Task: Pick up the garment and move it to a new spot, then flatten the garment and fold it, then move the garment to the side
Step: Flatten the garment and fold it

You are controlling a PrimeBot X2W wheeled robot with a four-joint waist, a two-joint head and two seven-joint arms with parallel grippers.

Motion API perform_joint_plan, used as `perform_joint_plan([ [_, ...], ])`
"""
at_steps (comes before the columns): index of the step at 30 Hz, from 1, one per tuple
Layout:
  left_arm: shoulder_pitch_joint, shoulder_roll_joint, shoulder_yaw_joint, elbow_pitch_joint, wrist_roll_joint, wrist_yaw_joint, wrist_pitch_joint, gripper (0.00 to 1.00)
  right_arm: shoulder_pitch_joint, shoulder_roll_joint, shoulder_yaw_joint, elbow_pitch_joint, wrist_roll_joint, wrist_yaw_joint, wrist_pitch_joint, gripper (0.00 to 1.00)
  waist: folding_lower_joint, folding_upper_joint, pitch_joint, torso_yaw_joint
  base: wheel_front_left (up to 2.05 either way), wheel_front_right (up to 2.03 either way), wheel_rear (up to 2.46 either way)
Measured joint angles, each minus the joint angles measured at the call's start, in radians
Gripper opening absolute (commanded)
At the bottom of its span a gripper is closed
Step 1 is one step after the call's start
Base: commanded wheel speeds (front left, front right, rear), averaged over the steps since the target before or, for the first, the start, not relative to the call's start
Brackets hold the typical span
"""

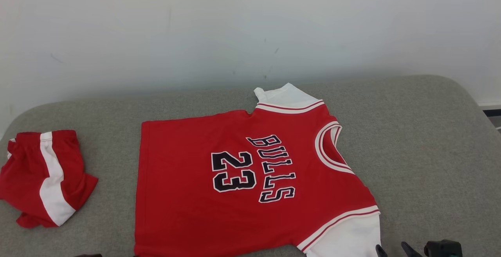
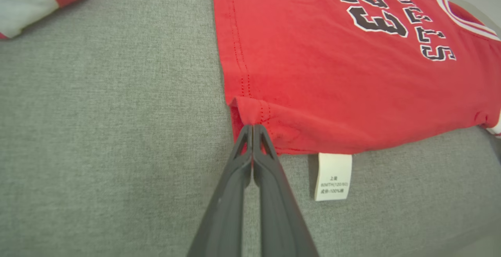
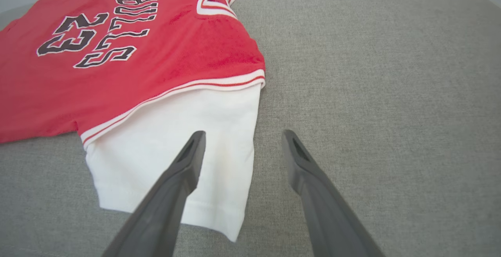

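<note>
Your red basketball jersey [image 1: 235, 178], with white sleeves and black BULLS 23 lettering, lies spread flat, print side up, near the middle of the grey woven-fabric cushion [image 1: 422, 143]. Its neck opening points toward the robot's right and its bottom hem toward the left. In the left wrist view, your left gripper [image 2: 253, 128] is clenched, its two dark fingers pressed together with their tips pinching the near corner of the jersey's hem. The red cloth is slightly bunched and rolled up at that corner. Just beside the fingers, a small white care label [image 2: 332, 177] sticks out from under the jersey's near edge and lies flat on the cushion. Your right gripper [image 3: 243, 135] is released, its fingers spread wide. It hangs low over the near white sleeve [image 3: 172, 159], with one finger above the sleeve cloth and the other above bare cushion next to it. You cannot tell from these views whether either tip touches the fabric. A crumpled pair of red shorts with a white side stripe [image 1: 39, 178] sits well apart from the jersey at the cushion's left end. A pale wall [image 1: 235, 26] rises behind the cushion.
</note>
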Motion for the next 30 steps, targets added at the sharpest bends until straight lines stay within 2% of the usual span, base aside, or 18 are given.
perform_joint_plan([
  [9, -0.013, 0.003, -0.004, -0.026, 0.019, 0.008, -0.044, 0.0, 0.028, 0.015, 0.015, 0.013, 0.052, 0.0, 0.105, 1.0, 0.0, -0.0001, 0.009, 0.012, 0.0, 0.0, 0.0],
  [20, -0.016, -0.004, -0.007, -0.026, 0.021, 0.008, -0.078, 0.0, 0.004, 0.046, 0.045, 0.106, 0.065, -0.001, 0.187, 0.99, 0.0, 0.0, 0.019, 0.028, 0.0, 0.0, 0.0],
  [22, -0.016, -0.007, -0.009, -0.026, 0.021, 0.008, -0.078, 0.0, -0.007, 0.047, 0.047, 0.116, 0.066, -0.002, 0.192, 0.0, -0.0001, -0.0001, 0.02, 0.03, 0.0, 0.0, 0.0],
  [30, -0.016, -0.004, -0.007, -0.024, 0.021, 0.008, -0.095, 0.0, -0.024, 0.056, 0.03, 0.111, 0.087, 0.008, 0.191, 0.0, 0.0, 0.0, 0.022, 0.033, 0.0, 0.0, 0.0],
])
